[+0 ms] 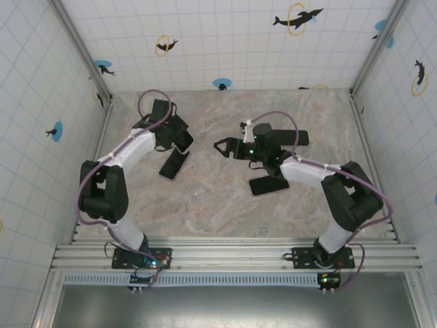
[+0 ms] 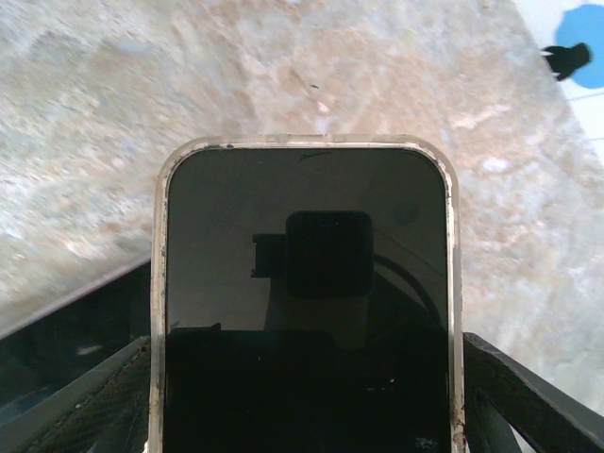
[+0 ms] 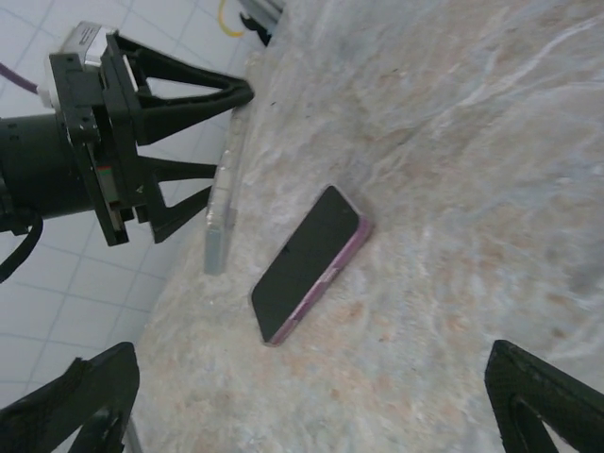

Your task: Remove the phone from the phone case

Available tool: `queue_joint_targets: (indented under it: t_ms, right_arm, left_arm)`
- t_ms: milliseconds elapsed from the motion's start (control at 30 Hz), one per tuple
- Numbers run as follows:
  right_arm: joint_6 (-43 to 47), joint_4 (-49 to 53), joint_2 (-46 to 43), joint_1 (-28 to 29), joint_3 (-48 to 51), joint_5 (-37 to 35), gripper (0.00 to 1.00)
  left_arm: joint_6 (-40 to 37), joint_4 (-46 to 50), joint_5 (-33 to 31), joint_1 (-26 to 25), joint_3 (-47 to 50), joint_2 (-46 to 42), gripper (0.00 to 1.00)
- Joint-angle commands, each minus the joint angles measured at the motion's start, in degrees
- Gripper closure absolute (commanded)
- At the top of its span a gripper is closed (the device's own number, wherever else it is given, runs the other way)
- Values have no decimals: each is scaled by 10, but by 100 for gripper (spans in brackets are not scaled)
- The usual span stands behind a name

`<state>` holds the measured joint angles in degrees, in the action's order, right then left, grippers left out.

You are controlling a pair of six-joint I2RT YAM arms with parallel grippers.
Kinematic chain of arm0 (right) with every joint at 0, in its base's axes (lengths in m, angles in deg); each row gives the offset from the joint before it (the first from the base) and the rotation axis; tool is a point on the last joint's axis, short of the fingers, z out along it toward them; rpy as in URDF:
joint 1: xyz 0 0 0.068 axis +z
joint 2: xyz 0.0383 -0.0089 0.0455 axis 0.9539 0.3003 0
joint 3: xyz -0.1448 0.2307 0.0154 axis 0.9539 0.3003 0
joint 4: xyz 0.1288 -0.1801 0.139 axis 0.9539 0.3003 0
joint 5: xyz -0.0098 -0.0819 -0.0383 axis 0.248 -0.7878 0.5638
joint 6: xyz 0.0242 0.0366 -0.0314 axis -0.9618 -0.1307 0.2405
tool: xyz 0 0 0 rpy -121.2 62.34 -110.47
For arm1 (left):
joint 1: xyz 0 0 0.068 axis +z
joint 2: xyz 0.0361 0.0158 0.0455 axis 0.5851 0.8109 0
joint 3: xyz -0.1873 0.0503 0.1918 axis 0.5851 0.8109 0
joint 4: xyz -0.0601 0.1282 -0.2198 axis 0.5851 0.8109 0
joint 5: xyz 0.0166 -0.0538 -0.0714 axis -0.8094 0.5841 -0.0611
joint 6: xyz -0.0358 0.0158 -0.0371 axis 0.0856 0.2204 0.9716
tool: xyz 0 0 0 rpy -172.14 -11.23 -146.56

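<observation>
A phone with a dark screen in a clear, whitish-edged case [image 2: 307, 245] stands between my left gripper's [image 2: 307, 387] fingers [image 2: 85, 396], which press on its two long edges. From above, this left gripper [image 1: 176, 134] holds it just over the marble table at the back left. The right wrist view shows the same phone case edge-on [image 3: 226, 189] in the left gripper [image 3: 179, 142]. A second phone with a pink rim [image 3: 307, 264] lies flat beside it, also seen from above [image 1: 174, 164]. My right gripper [image 1: 222, 146] hovers mid-table facing left, open [image 3: 311, 406] with nothing between its fingers.
Two more dark flat phones lie on the right, one under the right forearm [image 1: 268, 184] and one behind the right wrist [image 1: 295, 138]. Tiled walls with dolphin stickers enclose the table [image 1: 218, 212] on three sides. A metal rail [image 1: 232, 254] runs along the near edge.
</observation>
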<state>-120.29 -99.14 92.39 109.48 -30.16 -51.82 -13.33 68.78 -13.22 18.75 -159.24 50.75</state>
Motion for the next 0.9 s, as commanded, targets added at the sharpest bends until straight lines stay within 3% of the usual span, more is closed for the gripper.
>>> queue_joint_targets:
  t_ms: [0, 267, 400, 867]
  right_arm:
    - [-25, -44, 22, 18, -35, -3, 7]
    - [-34, -68, 61, 45, -65, -15, 19]
    - [-41, -68, 77, 45, -79, -24, 37]
    - [-62, -89, 100, 47, -95, -19, 65]
  left_arm:
    - [45, -43, 10, -20, 11, -39, 31]
    - [76, -63, 0, -67, 28, -54, 31]
    - [84, -65, -5, -86, 31, -55, 31]
    - [103, -77, -9, -113, 29, -54, 31]
